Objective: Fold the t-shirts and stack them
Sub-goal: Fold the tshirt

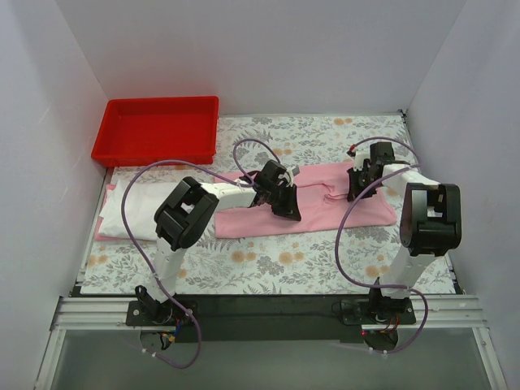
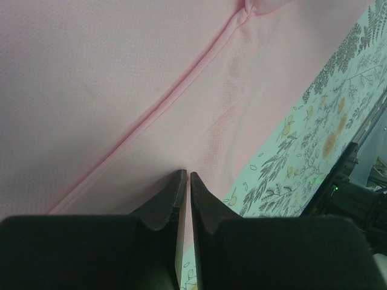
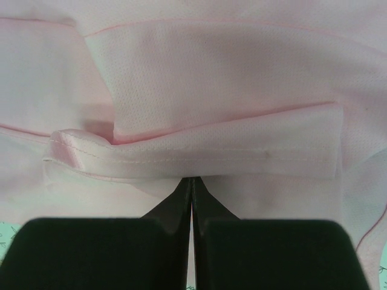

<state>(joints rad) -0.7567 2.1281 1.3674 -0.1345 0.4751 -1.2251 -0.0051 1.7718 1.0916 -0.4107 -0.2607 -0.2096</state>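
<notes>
A light pink t-shirt (image 1: pixel 325 213) lies spread across the middle of the tablecloth. My left gripper (image 1: pixel 283 201) rests over its left part. In the left wrist view my left gripper (image 2: pixel 185 174) is shut to a hairline gap, with its tips on flat pink cloth (image 2: pixel 121 90) near the shirt's edge, and no cloth shows pinched between them. My right gripper (image 1: pixel 362 182) is at the shirt's right part. In the right wrist view my right gripper (image 3: pixel 192 179) is shut, its tips meeting at a rolled hem fold (image 3: pixel 199 158) of the pink shirt. A white shirt (image 1: pixel 134 205) lies on a pink one at the far left.
A red plastic tray (image 1: pixel 156 130) stands at the back left. The floral grey tablecloth (image 1: pixel 276 264) covers the table, bare in front of the shirts. White walls close in on the left, back and right. Purple cables loop above both arms.
</notes>
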